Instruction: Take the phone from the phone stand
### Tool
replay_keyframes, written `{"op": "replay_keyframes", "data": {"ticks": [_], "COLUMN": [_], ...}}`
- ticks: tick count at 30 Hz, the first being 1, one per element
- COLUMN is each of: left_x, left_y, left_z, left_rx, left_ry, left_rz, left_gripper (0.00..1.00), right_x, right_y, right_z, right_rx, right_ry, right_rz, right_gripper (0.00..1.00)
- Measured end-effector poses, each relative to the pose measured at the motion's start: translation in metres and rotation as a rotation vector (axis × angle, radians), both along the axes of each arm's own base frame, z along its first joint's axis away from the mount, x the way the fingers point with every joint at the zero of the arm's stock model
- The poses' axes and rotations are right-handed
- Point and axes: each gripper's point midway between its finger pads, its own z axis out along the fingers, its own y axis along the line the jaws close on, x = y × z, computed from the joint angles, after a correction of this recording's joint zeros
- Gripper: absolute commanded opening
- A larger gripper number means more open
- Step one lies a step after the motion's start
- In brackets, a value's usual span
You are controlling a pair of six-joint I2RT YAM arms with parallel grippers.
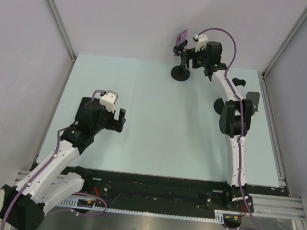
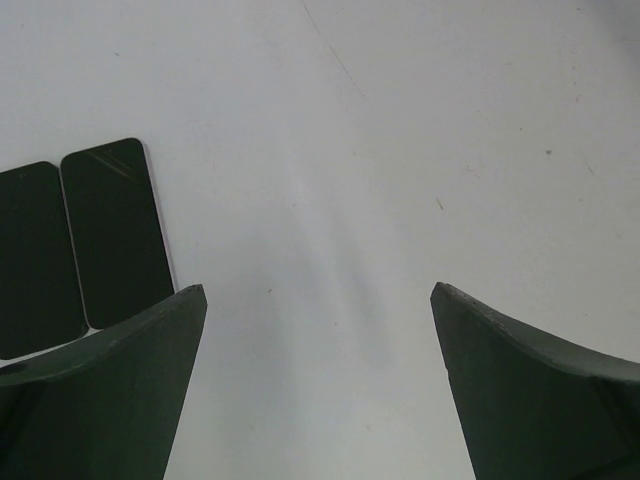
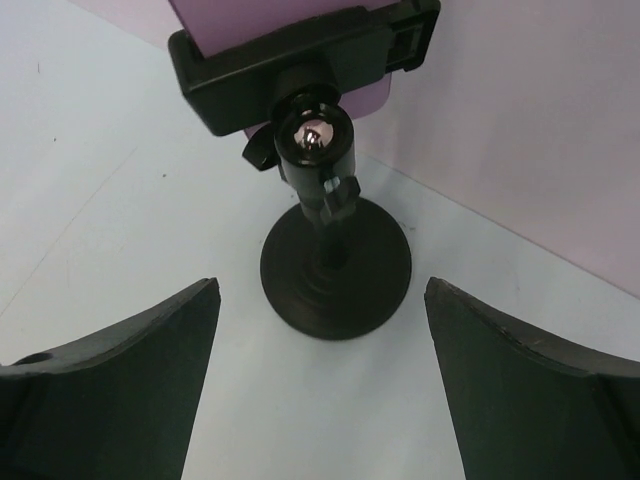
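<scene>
The phone [image 3: 270, 20], purple-backed, sits in the clamp [image 3: 300, 60] of the phone stand [image 3: 336, 270] at the far edge of the desk [image 1: 144, 103]. The right gripper [image 3: 320, 287] hangs just in front of it, jaws wide and holding nothing. The main risk is aim: the jaws line up with the stem and round base rather than the phone, so closing here would likely seize the stand instead. A pull on the phone may also tip or drag the whole stand, since nothing braces the base. The left gripper [image 1: 121, 120], also wide and empty, is well apart from it. The phone's upper part is cut off in the right wrist view and tiny from above, so how tightly the clamp grips cannot be judged. In the left wrist view two dark flat slabs [image 2: 115, 230], possibly phones, lie partly behind a finger.
</scene>
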Motion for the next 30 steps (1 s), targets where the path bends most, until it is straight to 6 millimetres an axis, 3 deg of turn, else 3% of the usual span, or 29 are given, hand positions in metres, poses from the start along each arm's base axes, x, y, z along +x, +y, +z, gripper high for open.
{"op": "replay_keyframes", "data": {"ticks": [6,13,16,17,19,20,23,26,30], "left_x": [-0.006,-0.013,-0.015,-0.016,-0.018,-0.019,-0.024,-0.027,-0.029], "left_y": [-0.009,-0.018,-0.021,-0.022,-0.023,-0.023,-0.025,-0.026,-0.026], "left_z": [-0.002,0.01,0.012,0.013,0.016,0.018,0.024,0.03,0.035], "left_rx": [-0.063,-0.143,-0.167,-0.175,-0.187,-0.194,-0.22,-0.234,-0.245], "left_ry": [0.022,0.011,0.012,0.012,0.008,0.004,-0.008,-0.024,-0.037], "left_rz": [-0.022,-0.042,-0.049,-0.052,-0.054,-0.055,-0.063,-0.069,-0.075], "left_gripper": [1.0,1.0,1.0,1.0,1.0,1.0,1.0,1.0,1.0], "right_x": [0.024,0.04,0.043,0.044,0.046,0.046,0.045,0.038,0.007], "right_y": [0.013,0.029,0.042,0.046,0.049,0.05,0.053,0.055,0.057], "right_z": [-0.025,-0.032,-0.032,-0.032,-0.031,-0.03,-0.031,-0.034,-0.035], "right_rx": [0.045,0.113,0.141,0.151,0.158,0.169,0.18,0.176,0.177], "right_ry": [-0.058,-0.152,-0.191,-0.201,-0.222,-0.226,-0.233,-0.269,-0.241], "right_rz": [0.025,0.046,0.06,0.064,0.059,0.062,0.071,0.085,0.113], "right_gripper": [0.79,0.67,0.53,0.42,0.31,0.18,0.0,0.0,0.0]}}
